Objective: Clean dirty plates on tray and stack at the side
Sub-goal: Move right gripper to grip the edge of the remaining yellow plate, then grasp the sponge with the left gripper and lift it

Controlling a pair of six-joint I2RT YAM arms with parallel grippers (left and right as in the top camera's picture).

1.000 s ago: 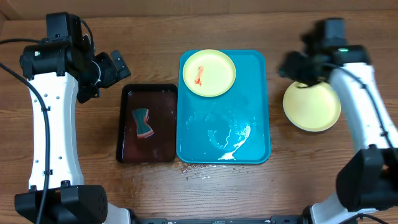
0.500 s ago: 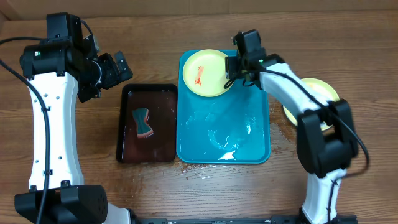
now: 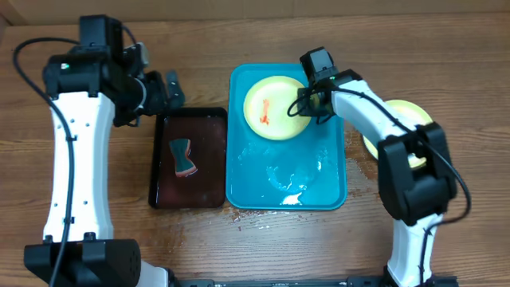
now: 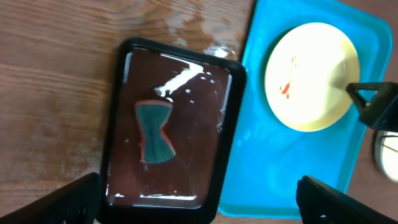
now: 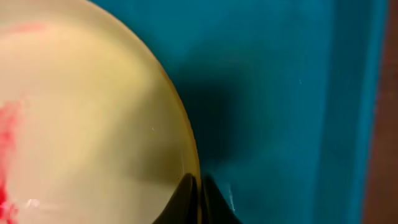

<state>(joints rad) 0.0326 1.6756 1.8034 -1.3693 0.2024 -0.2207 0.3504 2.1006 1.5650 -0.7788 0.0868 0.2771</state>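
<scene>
I've got the right end effector clamped on the right-hand rim of the dirty plate. It sits in the upper part of the tray. The red smear is there on its face, so this one isn't wiped yet.

The shadow under the rim in the right wrist view suggests that edge is lifted a little.

Right of the tray, on the table, lies the side stack. It looks clean, but the arm covers much of it, so I can't count the plates.

The left end effector hangs above the black tray, fingers wide apart and holding nothing. The sponge lies below in the dark water.

My read: one plate left to scrub, then stack.
</scene>
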